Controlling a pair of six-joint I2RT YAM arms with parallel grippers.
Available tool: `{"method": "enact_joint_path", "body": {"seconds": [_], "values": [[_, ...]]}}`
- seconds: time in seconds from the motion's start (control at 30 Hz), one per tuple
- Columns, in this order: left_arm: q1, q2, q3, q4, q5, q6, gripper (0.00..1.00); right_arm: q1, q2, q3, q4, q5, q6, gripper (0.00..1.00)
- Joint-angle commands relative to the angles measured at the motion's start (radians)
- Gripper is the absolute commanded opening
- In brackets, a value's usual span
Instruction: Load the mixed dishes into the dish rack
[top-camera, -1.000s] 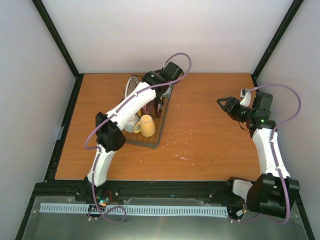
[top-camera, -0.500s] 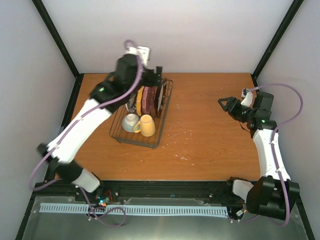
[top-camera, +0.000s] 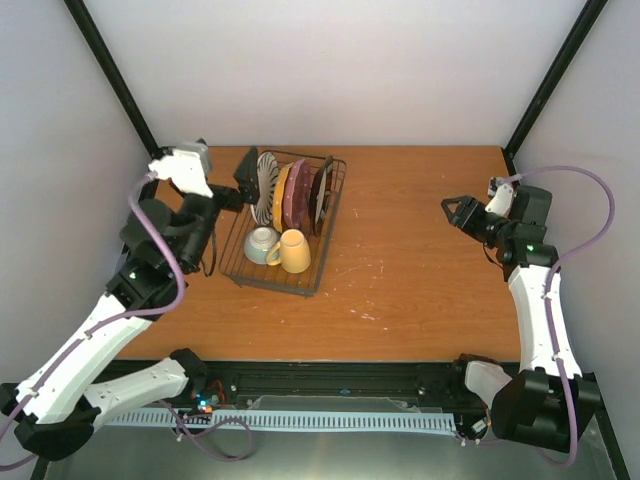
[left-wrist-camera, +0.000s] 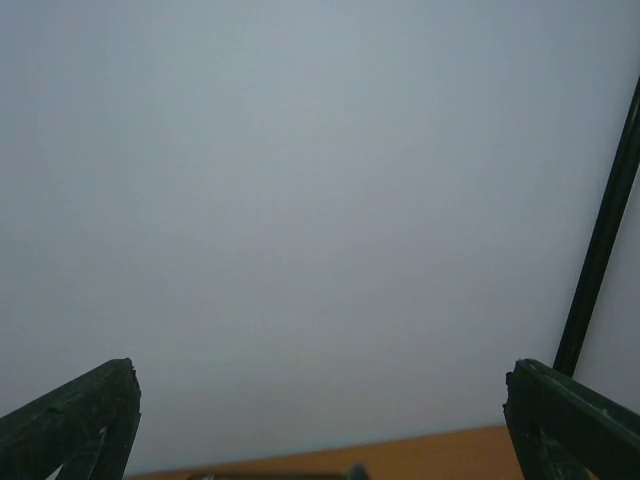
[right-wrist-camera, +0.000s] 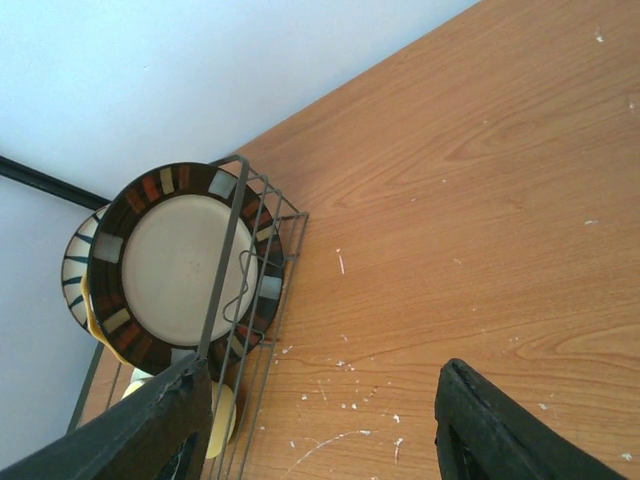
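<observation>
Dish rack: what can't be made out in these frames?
- Left wrist view: aimed at the wall, so only the dish rack's top edge is in frame.
- Right wrist view: the dark-rimmed plate covers the pink plate; the striped plate is only a sliver.
- Right wrist view: the yellow mug is mostly behind the right gripper; the bowl is only a sliver.
- Top view: the plates are edge-on, their slots too small to tell.

The orange-brown wooden table (top-camera: 430, 250) carries one thing directly: the dark wire dish rack (top-camera: 328, 225). It stands on the table's left rear part, slightly askew to the edges. Small white scuff marks (top-camera: 368, 314) speckle the bare wood to its right.
</observation>
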Motion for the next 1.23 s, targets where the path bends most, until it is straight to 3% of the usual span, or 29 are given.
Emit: {"method": "enact_joint_path", "body": {"seconds": [0.0, 0.27, 0.5, 0.63, 0.87, 1.13, 1.2], "values": [[-0.003, -0.075, -0.175, 0.103, -0.037, 0.094, 1.00, -0.006, -0.045, -0.036, 0.018, 0.058, -0.007, 0.61], [-0.002, -0.211, -0.413, -0.020, -0.165, -0.026, 1.00, -0.006, -0.153, -0.141, 0.065, 0.154, 0.014, 0.61], [-0.002, -0.234, -0.540, 0.137, -0.191, 0.034, 1.00, -0.006, -0.192, -0.225, 0.165, 0.236, 0.086, 0.61], [-0.002, -0.120, -0.497, 0.162, -0.195, 0.116, 1.00, -0.006, -0.218, -0.256, 0.247, 0.268, 0.149, 0.61], [-0.003, 0.149, -0.304, 0.011, -0.303, 0.101, 1.00, -0.005, -0.327, -0.330, 0.381, 0.401, 0.198, 0.61], [-0.001, 0.173, -0.321, 0.149, -0.291, 0.114, 1.00, -0.006, -0.366, -0.335, 0.354, 0.465, 0.165, 0.60], [0.014, 0.158, -0.336, 0.208, -0.320, 0.040, 1.00, -0.005, -0.373, -0.338, 0.341, 0.518, 0.183, 0.61]]}}
